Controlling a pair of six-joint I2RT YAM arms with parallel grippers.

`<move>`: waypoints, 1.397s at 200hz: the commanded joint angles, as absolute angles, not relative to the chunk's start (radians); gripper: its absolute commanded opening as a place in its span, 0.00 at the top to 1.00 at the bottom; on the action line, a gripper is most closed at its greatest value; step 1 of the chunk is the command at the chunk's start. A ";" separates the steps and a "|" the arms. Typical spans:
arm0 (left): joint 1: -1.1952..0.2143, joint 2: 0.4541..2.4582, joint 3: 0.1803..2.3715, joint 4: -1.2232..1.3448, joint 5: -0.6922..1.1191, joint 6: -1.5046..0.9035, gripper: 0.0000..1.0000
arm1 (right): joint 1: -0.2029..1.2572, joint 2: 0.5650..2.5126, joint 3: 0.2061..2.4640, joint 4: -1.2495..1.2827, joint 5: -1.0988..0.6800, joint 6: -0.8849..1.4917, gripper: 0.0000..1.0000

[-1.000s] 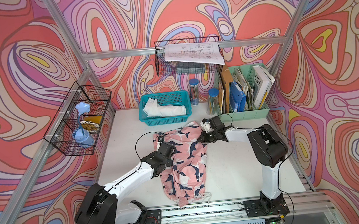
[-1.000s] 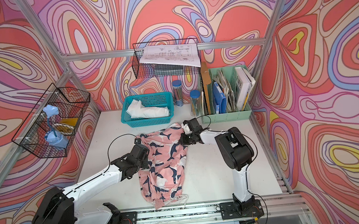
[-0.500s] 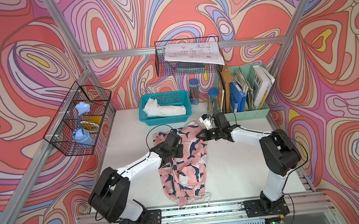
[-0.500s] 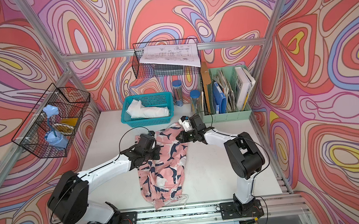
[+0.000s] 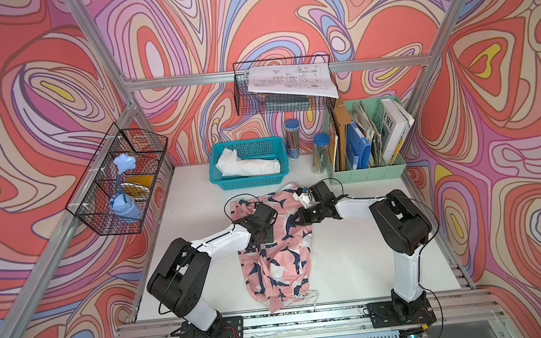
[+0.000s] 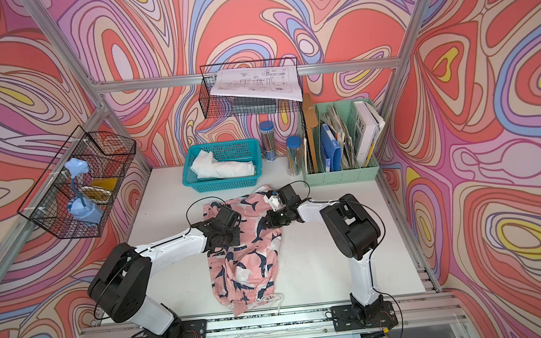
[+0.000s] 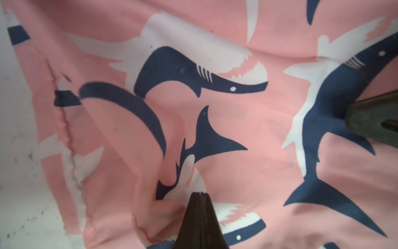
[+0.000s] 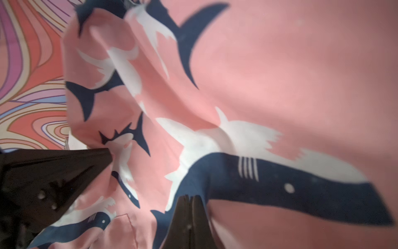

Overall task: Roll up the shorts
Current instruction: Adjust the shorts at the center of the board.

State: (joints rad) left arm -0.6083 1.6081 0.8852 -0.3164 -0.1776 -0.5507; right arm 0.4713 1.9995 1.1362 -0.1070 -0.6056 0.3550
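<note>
The left gripper (image 7: 200,195) and right gripper (image 8: 189,197) — fingers pressed together — are converging over the pink shark-print fabric shorts (image 5: 279,252) near the teal plastic basket (image 5: 250,180), probably starting the roll.

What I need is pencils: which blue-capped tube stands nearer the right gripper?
The blue-capped tube beside the green organizer; the other tube stands farther back, by the teal basket.

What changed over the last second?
The left arm reached inward and down, bringing the left gripper further over the shorts; the right gripper eased in toward their middle. Both grippers stayed shut on the fabric, and the shorts barely shifted.
</note>
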 commanded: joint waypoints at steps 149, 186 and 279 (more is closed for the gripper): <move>-0.565 1.859 1.085 -0.233 -0.100 -0.449 1.00 | 0.284 2.061 1.209 -0.247 -0.325 0.410 1.00; -0.559 1.944 1.195 -0.233 -0.119 -0.430 1.00 | 0.257 2.101 1.292 -0.275 -0.316 0.404 1.00; -0.555 1.481 1.042 -0.039 0.006 -0.378 0.56 | 0.246 1.930 1.244 -0.138 -0.446 0.331 1.00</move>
